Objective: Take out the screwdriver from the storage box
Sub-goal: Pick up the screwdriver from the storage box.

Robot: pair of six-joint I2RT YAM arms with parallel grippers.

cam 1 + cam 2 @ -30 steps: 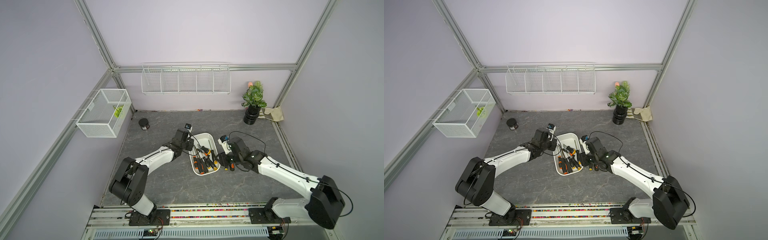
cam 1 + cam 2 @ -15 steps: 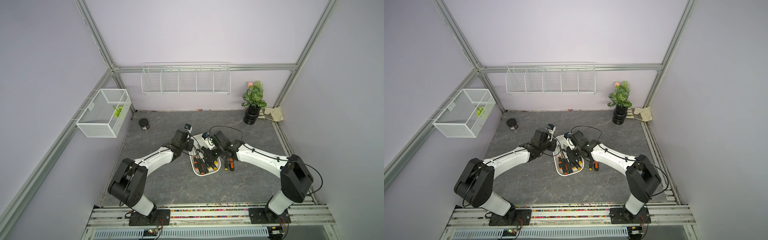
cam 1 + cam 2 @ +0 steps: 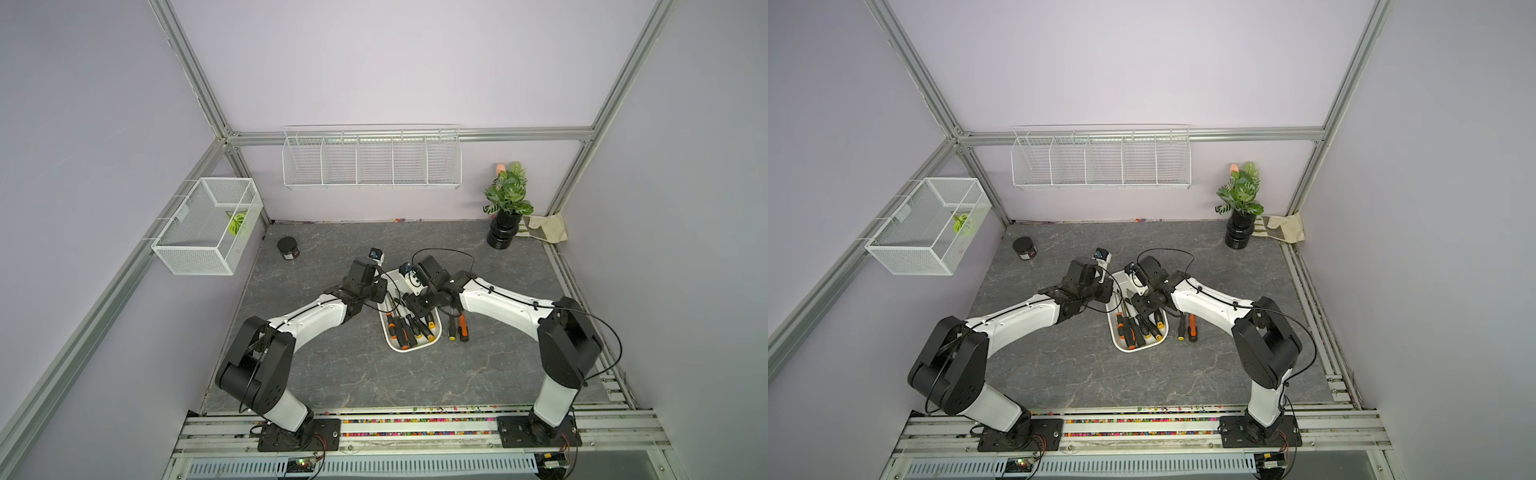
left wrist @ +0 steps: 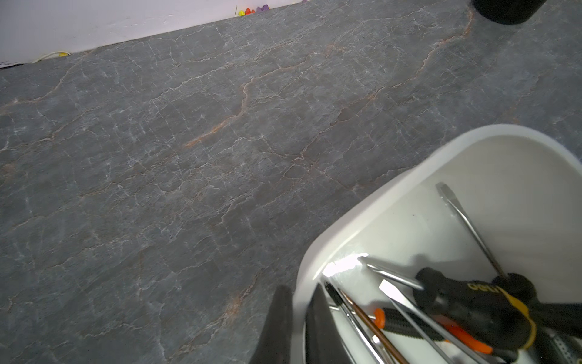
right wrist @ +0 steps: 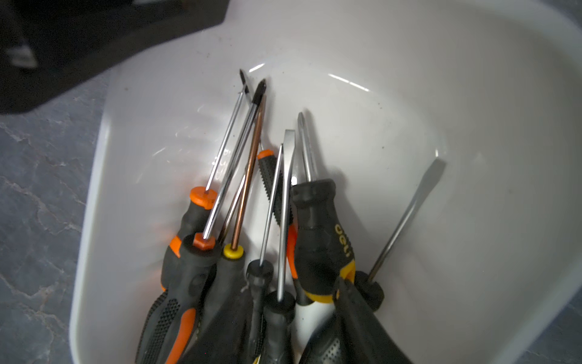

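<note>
- The left gripper (image 4: 297, 294) is clenched on the storage box (image 3: 409, 348) rim.
- The right gripper (image 3: 412, 306) hangs over screwdrivers (image 5: 321, 239) inside the storage box; whether it grips any, I cannot tell.
- Two more screwdrivers (image 3: 462, 328) lie on the desk (image 3: 332, 365), just beside the storage box.

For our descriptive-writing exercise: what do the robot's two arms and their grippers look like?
Both the left arm and right arm have white rounded link shells with black joints, bases and wrists. Thin black cables loop along each. The left gripper has dark, tapered jaws.
</note>
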